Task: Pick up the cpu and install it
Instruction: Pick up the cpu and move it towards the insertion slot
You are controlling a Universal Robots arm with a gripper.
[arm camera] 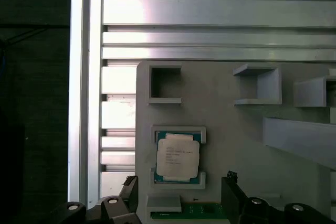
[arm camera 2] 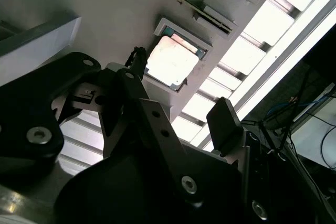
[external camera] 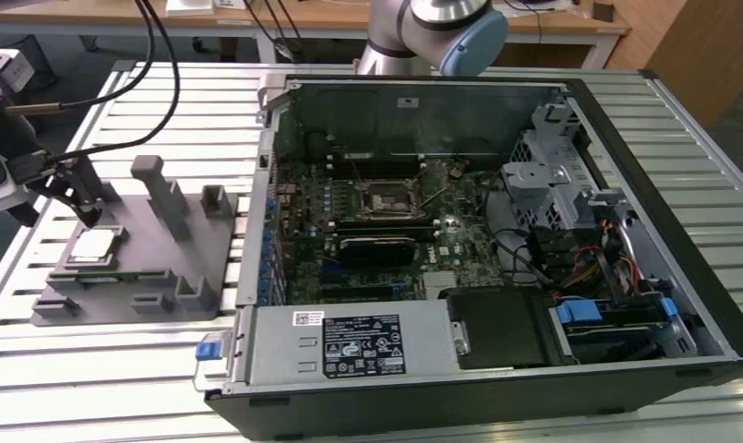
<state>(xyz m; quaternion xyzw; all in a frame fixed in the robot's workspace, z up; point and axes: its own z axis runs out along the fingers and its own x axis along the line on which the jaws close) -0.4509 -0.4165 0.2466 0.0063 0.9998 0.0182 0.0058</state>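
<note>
Exterior view: one arm's hand (external camera: 88,218) hung over a grey fixture (external camera: 161,268) at the 9 o'clock side of the slatted metal desk (external camera: 125,369). The cpu (external camera: 94,245) lay flat in a shallow recess of that fixture, just at 6 o'clock from the fingertips and apart from them.

In the first wrist view the hand (arm camera: 180,180) stood open and gripped nothing. Its two black fingers (arm camera: 231,182) were spread wider than the cpu (arm camera: 178,156), which lay close ahead of the gap between them. The second wrist view showed the same spread hand (arm camera 2: 178,87) beside the pale cpu (arm camera 2: 170,61). The chip looked almost square, a shade longer along the line running away from the hand, so the fingers appeared set to close across its shorter width.

An open computer case (external camera: 666,185) sat at 3 o'clock from the fixture, and the socket (external camera: 384,196) on its board lay well apart from the chip. It looked to be the place for installing.

By count there were two arms, one hand with two fingers, one cpu, one fixture bearing several upright posts (external camera: 160,189), one case and one socket.
</note>
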